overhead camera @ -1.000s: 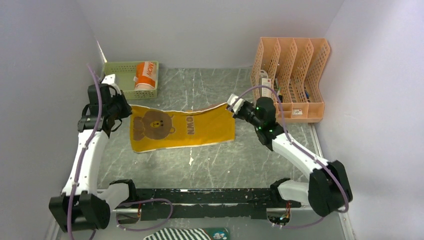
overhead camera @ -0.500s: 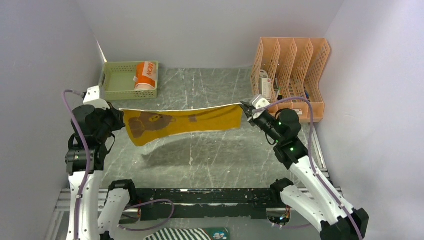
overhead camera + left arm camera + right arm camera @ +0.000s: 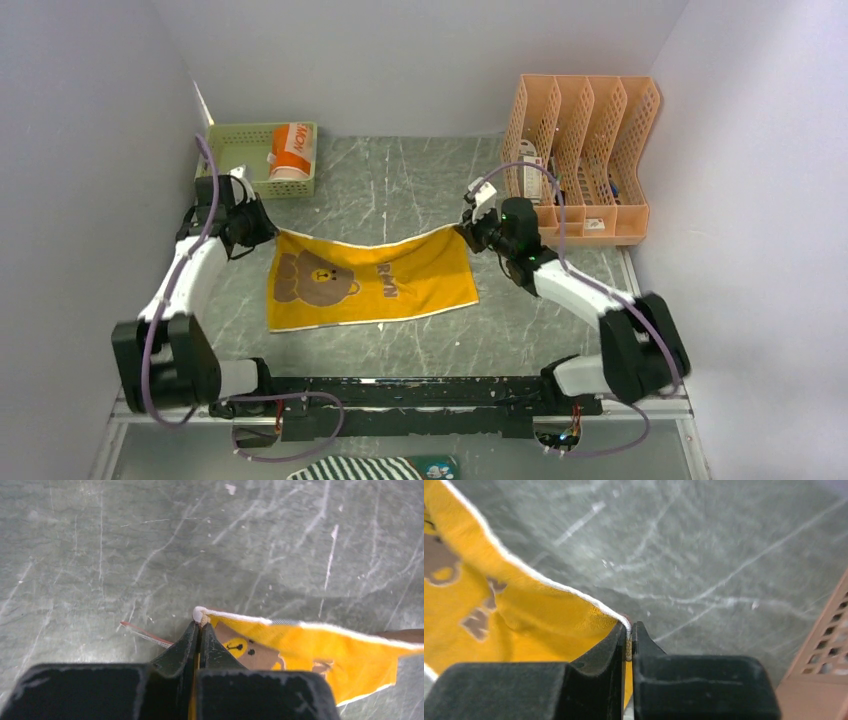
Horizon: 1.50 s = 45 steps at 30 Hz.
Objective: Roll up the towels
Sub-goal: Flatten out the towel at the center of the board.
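White-black arms (image 3: 192, 278) — purple cables (image 3: 528, 166).

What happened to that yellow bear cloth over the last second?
Both arms raised the yellow towel, stretched it taut in the air, then lowered it onto the table; most of it now lies spread flat. Nothing was let go: the left gripper and right gripper stay shut on its two far corners. The green basket with the orange towel, the peach rack and the striped cloth did not move.
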Tool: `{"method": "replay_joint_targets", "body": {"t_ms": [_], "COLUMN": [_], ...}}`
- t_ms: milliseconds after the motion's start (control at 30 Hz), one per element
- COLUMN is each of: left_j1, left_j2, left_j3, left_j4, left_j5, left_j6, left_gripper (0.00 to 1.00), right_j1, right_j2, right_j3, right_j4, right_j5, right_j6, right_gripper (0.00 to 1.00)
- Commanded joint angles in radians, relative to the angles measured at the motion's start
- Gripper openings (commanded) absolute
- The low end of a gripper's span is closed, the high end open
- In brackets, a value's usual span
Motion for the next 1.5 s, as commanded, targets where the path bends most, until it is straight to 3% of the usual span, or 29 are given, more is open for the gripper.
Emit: {"method": "replay_joint_targets", "body": {"t_ms": [0,167,300,367,533,567,600,633,667,700,833,967,1100,1300,1367,1467], "left_j1": [0.048,0.048,0.048,0.048,0.054,0.062,0.073,0.085,0.098,0.11,0.13,0.13,0.129,0.132,0.139,0.16], "left_j2": [0.1,0.173,0.294,0.369,0.516,0.533,0.545,0.556,0.571,0.587,0.609,0.464,0.3,0.18,0.18,0.237], "left_j3": [0.079,0.078,0.162,0.235,0.436,0.446,0.448,0.447,0.446,0.451,0.461,0.317,0.143,0.103,0.102,0.119], "left_j4": [0.154,0.322,0.317,0.268,0.063,0.06,0.065,0.075,0.082,0.077,0.027,0.148,0.264,0.17,0.16,0.176], "left_j5": [0.06,-0.021,0.01,0.017,-0.039,-0.027,0.0,0.041,0.082,0.123,0.169,0.248,0.258,0.099,0.047,0.076], "left_j6": [0.015,0.045,0.14,0.198,0.302,0.297,0.287,0.272,0.258,0.251,0.255,0.176,0.072,0.095,0.103,0.109], "left_gripper": [0.07,0.1,0.12,0.13,0.28,0.34,0.47,0.77,0.97,1.0,0.99,0.99,0.97,0.9,0.92,0.93], "right_j1": [-0.057,-0.15,-0.176,-0.177,-0.183,-0.189,-0.195,-0.2,-0.206,-0.209,-0.189,-0.084,0.03,0.044,0.044,0.042], "right_j2": [0.196,0.4,0.529,0.593,0.638,0.63,0.622,0.616,0.612,0.612,0.587,0.535,0.496,0.473,0.454,0.404], "right_j3": [0.075,0.221,0.352,0.439,0.52,0.514,0.507,0.502,0.501,0.504,0.472,0.406,0.352,0.223,0.187,0.118], "right_j4": [0.119,0.089,0.026,-0.032,-0.054,-0.031,-0.009,0.012,0.026,0.035,0.08,0.098,0.07,0.008,-0.059,-0.112], "right_j5": [-0.008,-0.086,-0.116,-0.144,-0.138,-0.143,-0.154,-0.163,-0.175,-0.189,-0.215,-0.173,-0.174,-0.171,-0.136,-0.125], "right_j6": [0.07,0.083,0.065,0.06,0.055,0.058,0.061,0.07,0.08,0.088,0.091,0.105,0.17,0.349,0.36,0.391], "right_gripper": [0.0,0.0,0.01,0.23,0.4,0.43,0.44,0.45,0.45,0.45,0.47,0.46,0.28,0.0,0.0,0.0]}}
